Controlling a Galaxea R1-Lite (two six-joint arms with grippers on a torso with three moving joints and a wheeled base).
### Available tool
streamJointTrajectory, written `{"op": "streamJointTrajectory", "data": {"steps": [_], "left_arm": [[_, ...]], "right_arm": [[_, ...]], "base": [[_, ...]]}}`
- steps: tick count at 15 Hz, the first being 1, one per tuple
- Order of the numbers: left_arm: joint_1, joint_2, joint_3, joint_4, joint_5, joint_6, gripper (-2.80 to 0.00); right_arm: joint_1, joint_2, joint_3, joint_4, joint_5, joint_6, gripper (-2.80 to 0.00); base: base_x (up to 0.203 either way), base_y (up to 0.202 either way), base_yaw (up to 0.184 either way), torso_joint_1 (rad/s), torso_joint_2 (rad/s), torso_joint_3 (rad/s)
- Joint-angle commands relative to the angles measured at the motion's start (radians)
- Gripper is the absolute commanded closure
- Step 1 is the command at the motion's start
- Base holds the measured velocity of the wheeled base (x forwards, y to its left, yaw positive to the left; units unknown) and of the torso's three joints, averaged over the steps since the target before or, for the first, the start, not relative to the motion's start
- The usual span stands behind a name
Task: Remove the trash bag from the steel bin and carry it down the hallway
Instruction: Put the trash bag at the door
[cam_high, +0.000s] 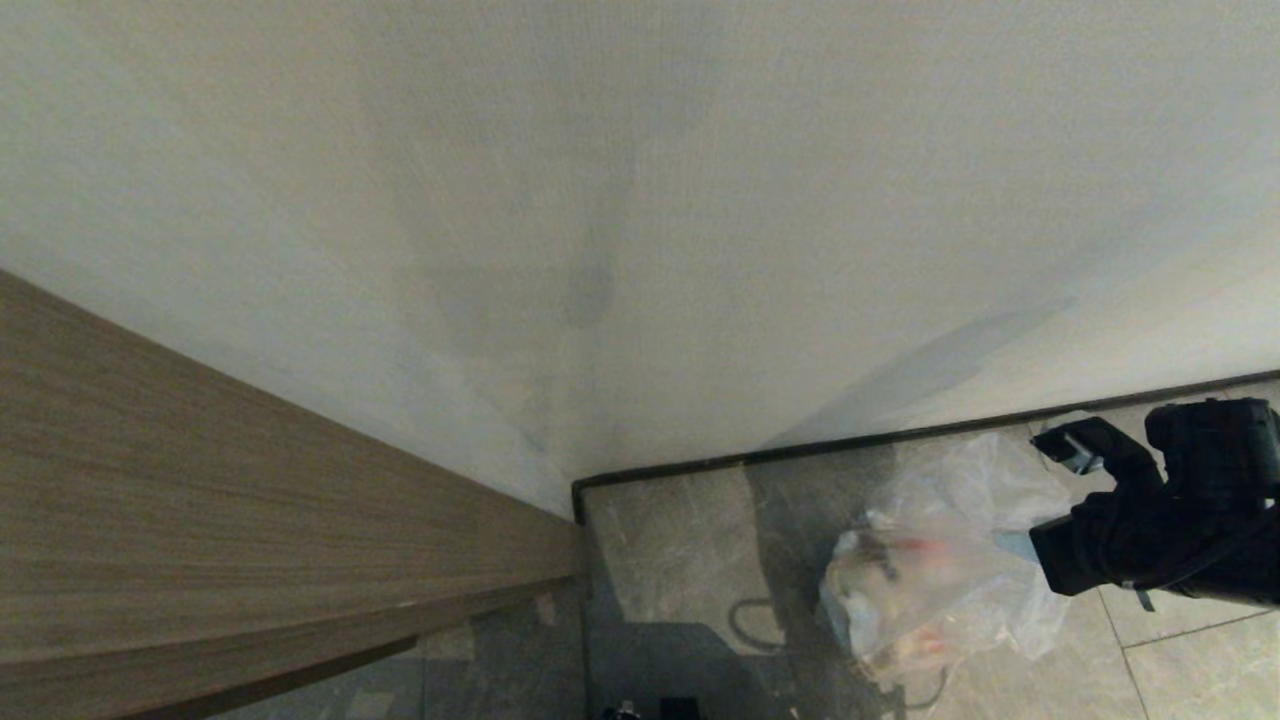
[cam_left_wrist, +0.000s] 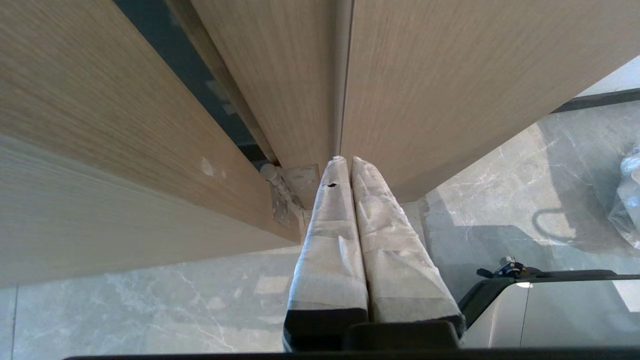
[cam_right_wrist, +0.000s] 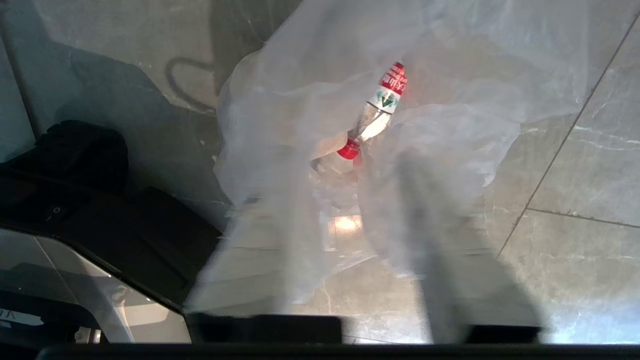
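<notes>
I am looking down into a corner of the hallway: a plain white wall (cam_high: 640, 200) fills most of my head view, a black skirting (cam_high: 900, 435) runs along its foot, and glossy grey marbled floor tiles (cam_high: 680, 540) show below. A wood-grain panel (cam_high: 230, 500) slants in from my left.

The bag (cam_high: 940, 560), thin clear crinkly plastic, is at the lower right of the head view, over the tiles and near the skirting. Pale litter shows through it, with a smear of red. My right arm comes in from the right edge, black and bulky, with the right gripper (cam_high: 1075, 450) at the bag's right edge.

In the right wrist view the bag (cam_right_wrist: 400, 125) is draped over the gripper's fingers (cam_right_wrist: 450, 260), which show only as two blurred shapes standing apart under the plastic. I cannot tell whether they are pinching the film. A small bottle (cam_right_wrist: 375, 115) with a red cap and red label lies inside the bag. The robot's dark base is at one side of this view.

My left gripper (cam_left_wrist: 345, 165) has its two white-wrapped fingers pressed together, holding nothing, pointing at the seam between wood panels, beside a metal hinge (cam_left_wrist: 285, 192).
</notes>
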Motion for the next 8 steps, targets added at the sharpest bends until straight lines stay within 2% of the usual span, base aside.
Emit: {"op": "streamJointTrajectory", "data": {"steps": [1, 8], "left_arm": [[0.000, 0.000, 0.000, 0.000, 0.000, 0.000, 0.00], [0.000, 0.000, 0.000, 0.000, 0.000, 0.000, 0.00]], "right_arm": [[-0.008, -0.012, 0.003, -0.004, 0.000, -0.006, -2.80], [-0.034, -0.124, 0.041, 0.014, 0.000, -0.009, -2.80]], "base": [[0.000, 0.000, 0.000, 0.000, 0.00, 0.000], [0.000, 0.000, 0.000, 0.000, 0.00, 0.000]]}}
